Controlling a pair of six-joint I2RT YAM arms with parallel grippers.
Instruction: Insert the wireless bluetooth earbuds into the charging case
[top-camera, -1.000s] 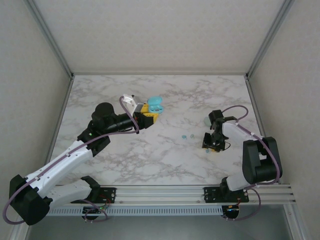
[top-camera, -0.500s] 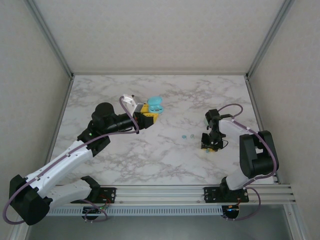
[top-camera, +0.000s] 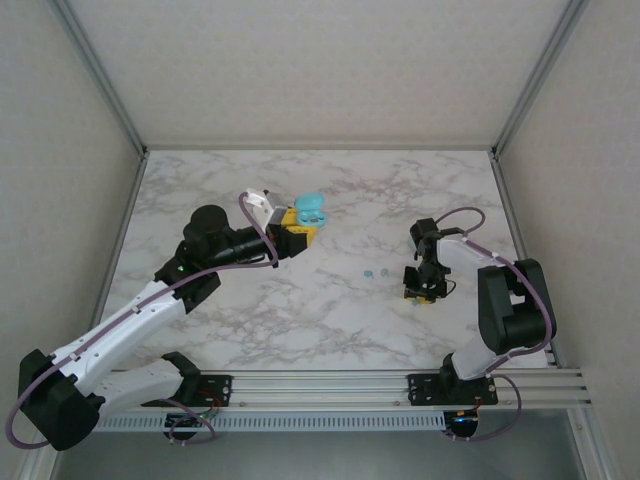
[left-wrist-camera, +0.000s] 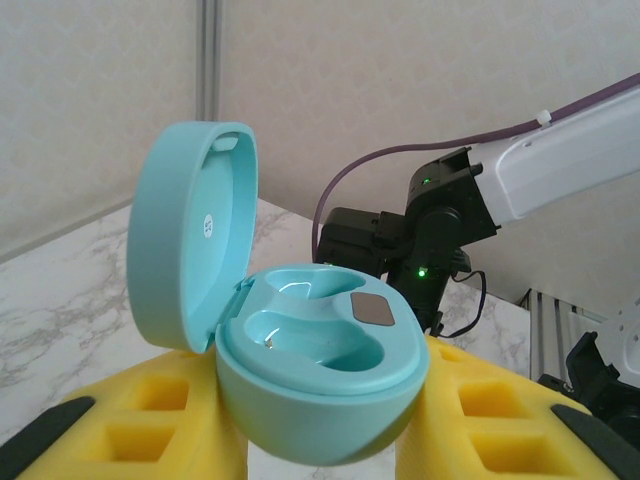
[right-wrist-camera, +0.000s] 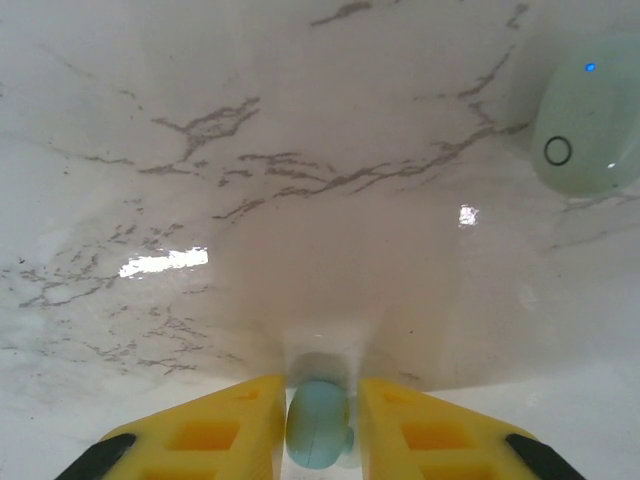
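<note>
My left gripper (left-wrist-camera: 325, 432) is shut on the charging case (left-wrist-camera: 320, 350), a turquoise pebble held upright above the table with its lid swung open to the back. Both wells inside it are empty. From above, the case (top-camera: 311, 208) sits at the tip of the left gripper (top-camera: 298, 228), left of centre. My right gripper (top-camera: 420, 292) points down at the tabletop on the right side. Its yellow fingers are closing on both sides of one teal earbud (right-wrist-camera: 317, 430), but the right gripper (right-wrist-camera: 322, 395) is not yet shut on it. Two more earbuds (top-camera: 368, 273) lie loose on the marble between the arms.
A pale mint rounded device (right-wrist-camera: 590, 125) with a ring button and a small blue light lies on the marble just beyond the right gripper. The marble table (top-camera: 330, 330) is walled on three sides, with the metal rail at its near edge.
The right gripper's fingers have closed in on the earbud, and the right arm has shifted slightly left. The left arm and the case have stayed still.
</note>
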